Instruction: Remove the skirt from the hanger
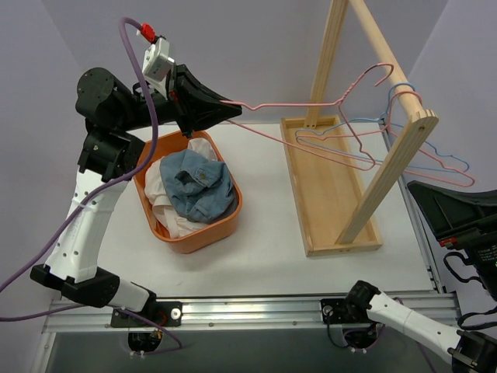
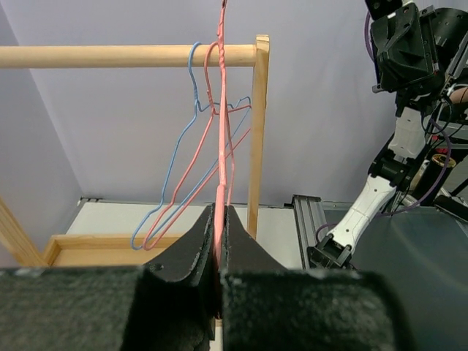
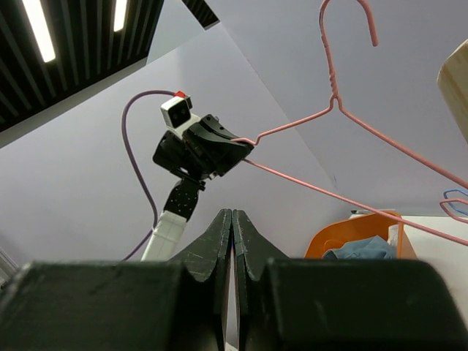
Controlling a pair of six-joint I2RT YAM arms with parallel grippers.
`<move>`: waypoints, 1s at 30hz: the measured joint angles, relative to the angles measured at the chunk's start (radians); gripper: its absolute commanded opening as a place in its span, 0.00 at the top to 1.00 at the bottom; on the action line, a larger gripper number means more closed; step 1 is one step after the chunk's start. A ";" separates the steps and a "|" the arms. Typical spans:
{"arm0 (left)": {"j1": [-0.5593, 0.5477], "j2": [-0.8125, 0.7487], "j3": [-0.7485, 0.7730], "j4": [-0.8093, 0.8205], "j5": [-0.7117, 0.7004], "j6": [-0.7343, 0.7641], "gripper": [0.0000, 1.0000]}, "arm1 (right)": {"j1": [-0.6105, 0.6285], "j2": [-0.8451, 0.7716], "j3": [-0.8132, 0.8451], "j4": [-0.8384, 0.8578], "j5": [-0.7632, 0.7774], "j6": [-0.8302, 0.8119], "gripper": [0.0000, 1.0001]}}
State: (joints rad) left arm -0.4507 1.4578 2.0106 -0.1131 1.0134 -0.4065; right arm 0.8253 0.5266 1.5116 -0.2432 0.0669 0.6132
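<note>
The left gripper [image 2: 219, 219] is clenched on one shoulder end of a thin pink wire hanger [image 2: 221, 157], the wire pinched between the two black fingers. The hanger is held high above the table, nothing draped on it. It stretches away from the jaws toward the pale wooden clothes rack [image 1: 388, 66]. In the right wrist view its hook stands in open air, apart from the wood at that picture's edge.

The right gripper [image 3: 232, 216] has its jaws pressed together on nothing. It sits high at the right side and looks up toward the left gripper.

The blue denim skirt [image 1: 200, 186] lies crumpled in the orange plastic basket [image 1: 210, 237] on the white table [image 1: 264, 233], just under the left arm. It rests on top of a white cloth [image 1: 167, 186] and touches no hanger.

To the right of the basket stands the rack in its shallow wooden tray [image 1: 342, 237]. A blue wire hanger [image 1: 458, 165] and another pink wire hanger [image 1: 435, 177] hang close together from the near end of the rack's rail, both bare.
</note>
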 measured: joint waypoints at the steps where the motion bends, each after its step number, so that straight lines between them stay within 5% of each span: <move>1: 0.000 0.009 -0.005 0.033 0.005 -0.024 0.98 | 0.000 0.000 0.000 0.000 0.000 0.000 1.00; 8: -0.041 0.094 -0.003 0.198 0.016 -0.149 0.98 | 0.000 0.000 0.000 0.000 0.000 0.008 1.00; 30: -0.204 0.277 0.093 0.163 -0.098 -0.151 0.98 | 0.000 0.000 -0.016 -0.013 0.011 0.011 1.00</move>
State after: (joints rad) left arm -0.6548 1.7351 2.1033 0.0494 0.9157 -0.5579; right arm 0.8253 0.5262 1.4960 -0.2565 0.0780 0.6247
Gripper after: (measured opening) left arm 0.059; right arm 0.001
